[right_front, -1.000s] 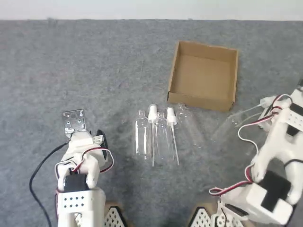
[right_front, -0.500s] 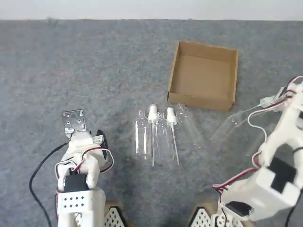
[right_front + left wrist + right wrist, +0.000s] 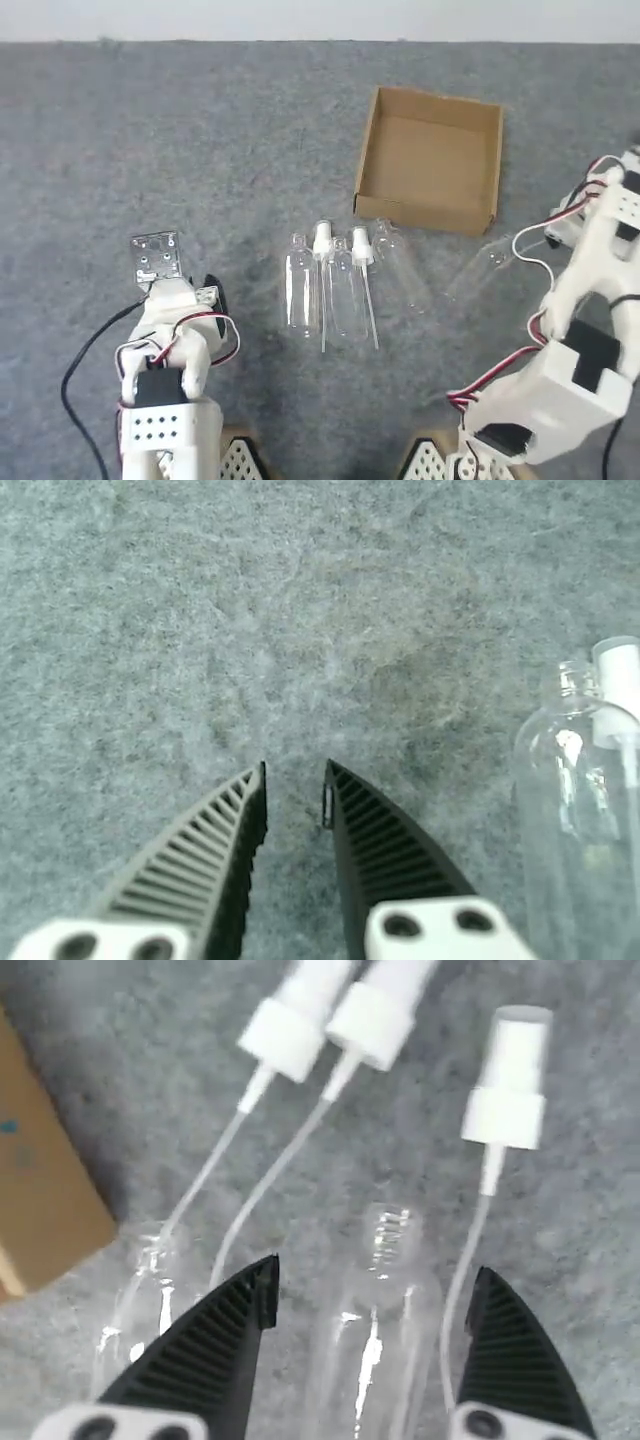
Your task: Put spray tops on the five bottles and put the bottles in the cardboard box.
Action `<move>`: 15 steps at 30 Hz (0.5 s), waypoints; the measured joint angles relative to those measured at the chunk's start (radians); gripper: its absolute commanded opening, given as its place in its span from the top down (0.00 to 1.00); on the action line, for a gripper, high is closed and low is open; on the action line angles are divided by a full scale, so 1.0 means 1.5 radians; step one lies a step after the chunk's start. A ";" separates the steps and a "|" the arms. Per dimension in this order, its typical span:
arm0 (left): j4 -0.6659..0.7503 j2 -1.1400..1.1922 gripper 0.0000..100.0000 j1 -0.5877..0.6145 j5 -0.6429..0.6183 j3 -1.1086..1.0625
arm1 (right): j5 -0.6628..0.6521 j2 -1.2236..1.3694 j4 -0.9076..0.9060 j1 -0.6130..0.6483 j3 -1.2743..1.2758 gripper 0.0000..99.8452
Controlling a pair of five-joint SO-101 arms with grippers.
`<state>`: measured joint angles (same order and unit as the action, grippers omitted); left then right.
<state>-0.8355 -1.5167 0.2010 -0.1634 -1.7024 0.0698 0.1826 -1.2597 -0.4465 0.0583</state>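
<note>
Three clear bottles (image 3: 300,290) lie side by side mid-table with two white spray tops (image 3: 322,238) among them, near the cardboard box (image 3: 430,215). Another bottle (image 3: 480,270) lies at the right beside the right arm (image 3: 600,250). My right gripper (image 3: 375,1275) hangs wide open over an uncapped bottle (image 3: 372,1310), with a second bottle (image 3: 140,1305) next to it. Three loose spray tops (image 3: 505,1085) lie just beyond the bottle necks. My left gripper (image 3: 295,772) is open only a narrow gap over bare carpet, with a bottle (image 3: 575,790) off to one side.
The whole table is covered in grey carpet (image 3: 200,150). The open box has nothing inside it. The left arm (image 3: 165,350) sits at the near left, its cable trailing toward the front edge. A corner of the box (image 3: 40,1200) shows in the right wrist view.
The right arm has swung toward the far right and now covers the spray top that showed beside it. The left arm has not moved.
</note>
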 measured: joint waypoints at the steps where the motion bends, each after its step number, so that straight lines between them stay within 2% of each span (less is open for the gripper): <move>1: 0.000 0.000 0.92 0.000 0.000 0.000 | -0.007 0.000 0.000 0.005 0.000 0.75; 4: 0.000 0.000 0.92 0.000 0.000 0.000 | -0.032 0.001 0.004 0.002 -0.027 0.75; 8: 0.000 0.000 0.92 0.000 0.000 0.000 | -0.041 0.008 0.043 -0.052 -0.057 0.75; 15: 0.000 0.000 0.92 0.000 0.000 0.000 | -0.046 0.123 0.108 -0.111 -0.111 0.75</move>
<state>-0.8355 -1.5167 0.2010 -0.1634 -1.7024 0.0008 0.3667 -1.0971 -0.6137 -0.1089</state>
